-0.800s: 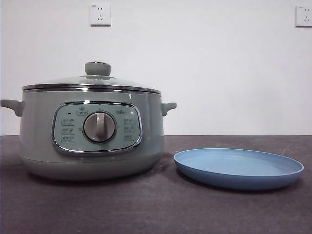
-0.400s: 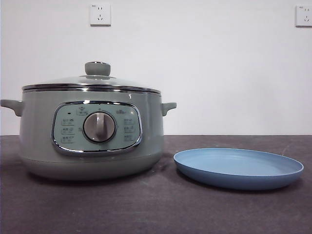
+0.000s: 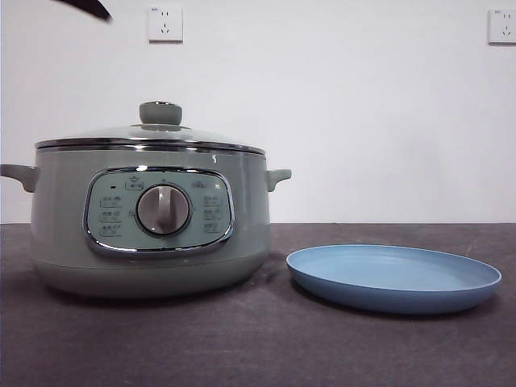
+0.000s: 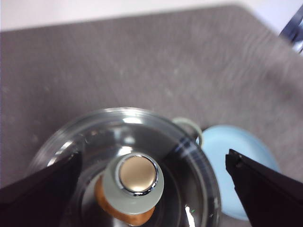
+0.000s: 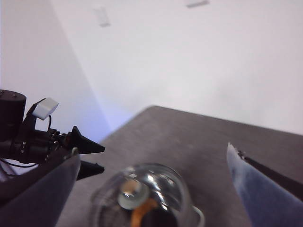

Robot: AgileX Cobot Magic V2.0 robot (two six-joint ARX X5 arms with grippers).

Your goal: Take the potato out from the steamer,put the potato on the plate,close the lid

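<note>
The sage-green steamer (image 3: 153,226) stands on the left of the table. Its glass lid (image 3: 149,135) is on, with the green knob (image 3: 160,113) on top. Through the glass the orange-brown potato (image 4: 105,204) shows inside the pot, partly hidden by the knob (image 4: 136,182). The light-blue plate (image 3: 395,278) lies bare to the steamer's right. My left gripper (image 4: 154,156) hangs open high above the lid, touching nothing. My right gripper (image 5: 152,151) is open too, farther off and higher, pointing nearly level toward the wall. A black arm tip (image 3: 87,8) shows at the front view's top left corner.
Dark grey cloth (image 3: 258,347) covers the table. Two wall sockets (image 3: 165,23) (image 3: 502,26) sit on the white wall behind. The steamer's side handle (image 3: 277,176) points toward the plate. The left arm's gripper (image 5: 83,158) shows in the right wrist view, beside and above the pot.
A black arm tip has come into the front view's top left corner. Steamer, lid and plate have not moved.
</note>
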